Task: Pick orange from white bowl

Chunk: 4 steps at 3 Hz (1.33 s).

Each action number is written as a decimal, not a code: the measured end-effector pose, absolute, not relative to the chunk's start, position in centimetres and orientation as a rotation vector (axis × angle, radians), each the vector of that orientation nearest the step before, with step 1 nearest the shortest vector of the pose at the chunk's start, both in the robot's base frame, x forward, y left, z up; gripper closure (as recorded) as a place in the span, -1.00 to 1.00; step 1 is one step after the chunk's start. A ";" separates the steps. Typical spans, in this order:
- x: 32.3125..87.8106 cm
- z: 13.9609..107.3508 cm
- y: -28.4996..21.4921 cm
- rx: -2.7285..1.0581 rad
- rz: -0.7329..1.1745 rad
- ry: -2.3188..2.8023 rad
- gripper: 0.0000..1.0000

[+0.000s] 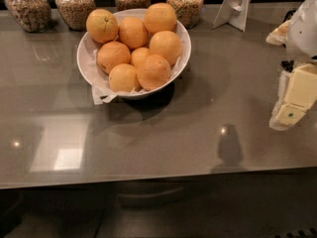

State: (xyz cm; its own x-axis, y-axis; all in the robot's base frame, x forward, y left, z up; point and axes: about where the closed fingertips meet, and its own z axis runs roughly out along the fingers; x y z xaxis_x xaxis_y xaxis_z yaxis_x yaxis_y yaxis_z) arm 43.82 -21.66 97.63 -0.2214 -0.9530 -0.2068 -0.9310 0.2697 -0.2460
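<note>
Grey glossy surface (198, 133) below all. Left of centre on it, paper-lined white bowl (85, 63) heaped with eight fruits. At right edge, well apart from bowl, gripper (290, 109); spread wide open. Behind bowl, glass jars of grain (75, 6). At bowl's front right, orange (153, 72): round, no long axis, no discernible facing.

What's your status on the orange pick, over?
Gripper far right, over the counter, apart from the white bowl. Orange in bowl among seven others, untouched. Nothing in between; glass jars behind bowl.
</note>
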 end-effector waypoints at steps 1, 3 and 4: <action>43.8 97.6 -21.7 -1.724 -0.099 2.231 -1.00; 47.9 98.7 -18.8 -1.672 -0.071 2.119 -1.00; 52.2 100.0 -17.0 -1.596 -0.043 2.059 -1.00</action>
State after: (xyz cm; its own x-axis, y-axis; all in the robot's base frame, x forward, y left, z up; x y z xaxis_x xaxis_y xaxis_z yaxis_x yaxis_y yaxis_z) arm 52.17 -16.97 99.96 -0.1618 -0.9087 -0.3848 -0.8918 0.3016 -0.3373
